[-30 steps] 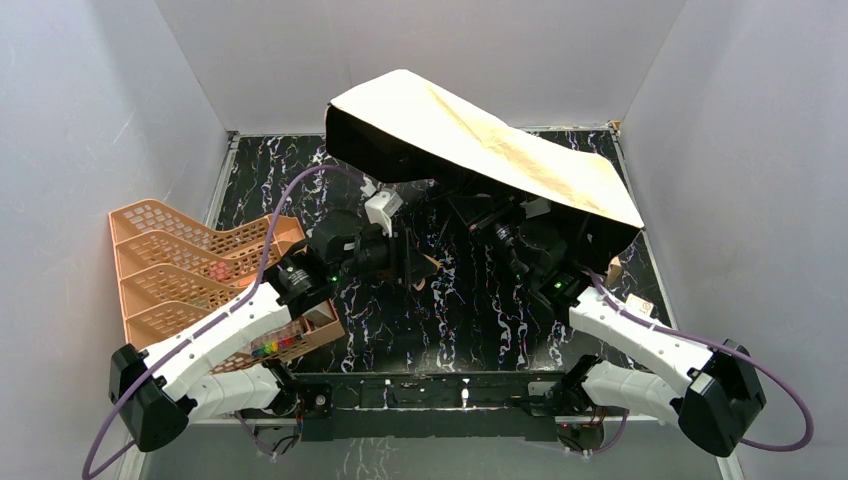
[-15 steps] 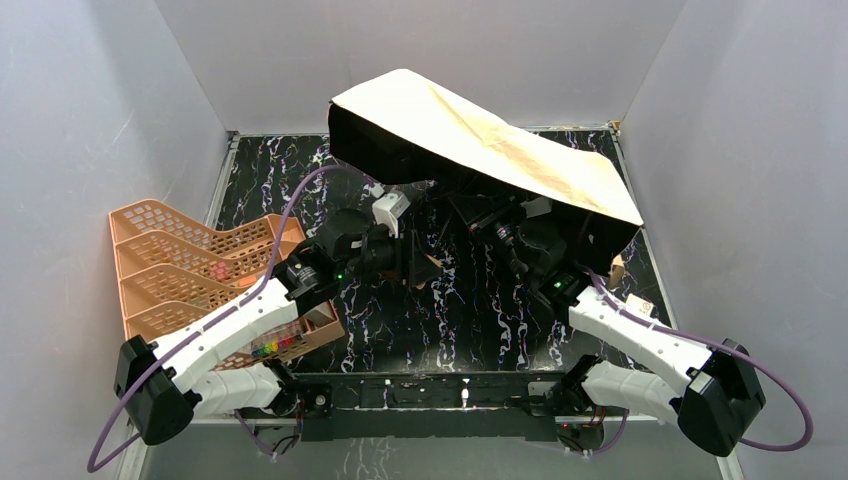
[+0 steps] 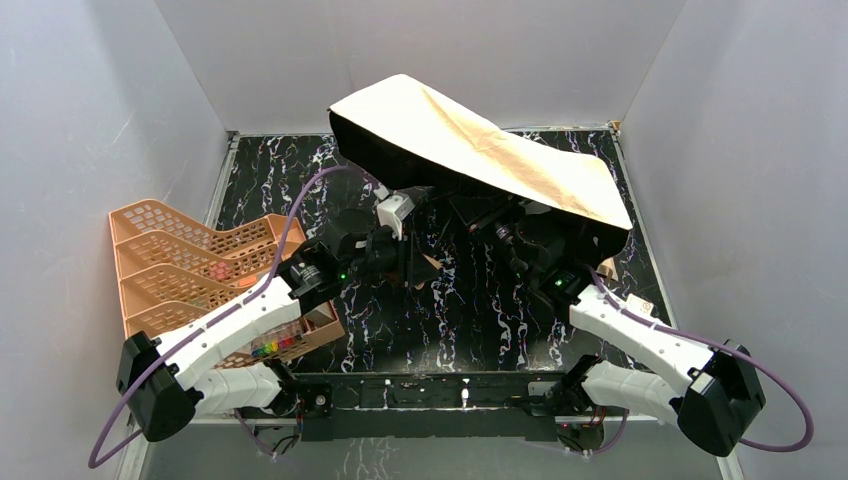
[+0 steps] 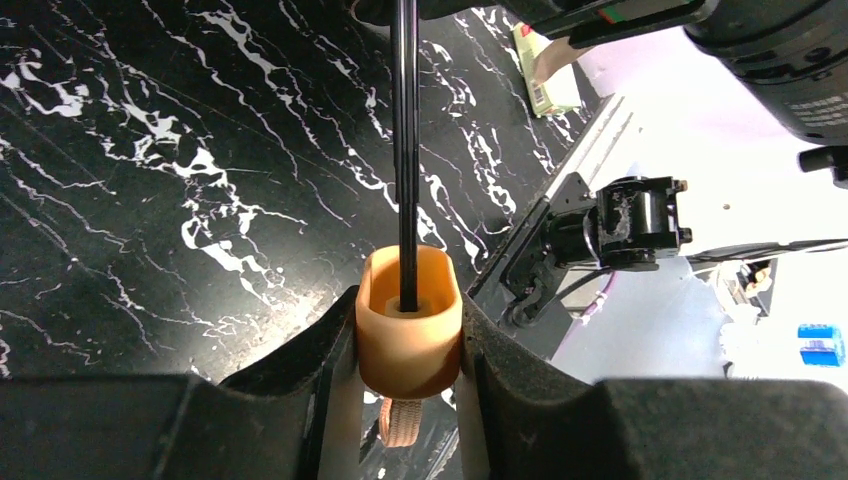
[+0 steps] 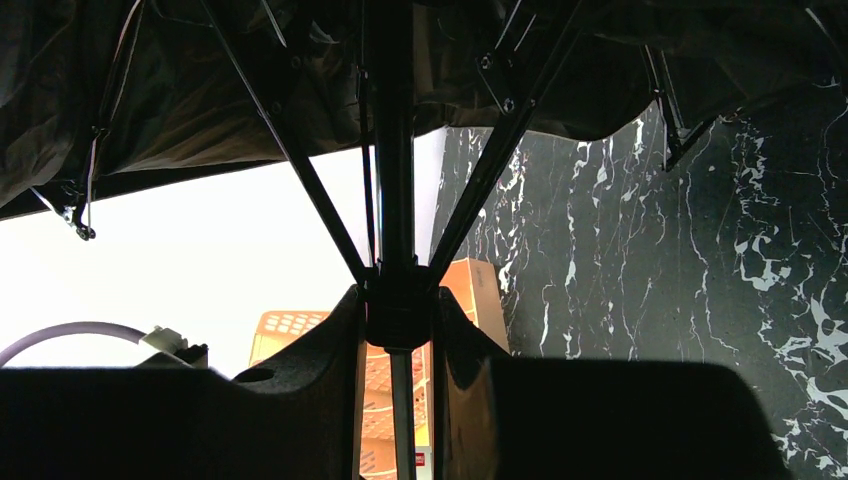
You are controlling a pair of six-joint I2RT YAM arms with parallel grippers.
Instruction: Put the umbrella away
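The umbrella (image 3: 480, 150) stands open over the back of the table, tan outside and black inside. Its black shaft (image 4: 405, 150) runs down into the small tan handle (image 4: 408, 345), and a tan strap (image 4: 402, 428) hangs below. My left gripper (image 4: 408, 335) is shut on that handle, both pads pressed against its sides; in the top view the left gripper (image 3: 413, 262) sits under the canopy's near edge. My right gripper (image 5: 398, 315) is shut on the black runner on the shaft, where the ribs (image 5: 300, 170) meet. From above the canopy mostly hides the right gripper (image 3: 507, 236).
An orange mesh tray rack (image 3: 190, 270) stands at the left edge of the black marble table (image 3: 470, 310). A small tan flap hangs under the canopy's right end. White walls close in the left, right and back sides.
My left gripper has closed onto the handle and moved slightly right. The canopy has shifted a little. The right arm has held its grip.
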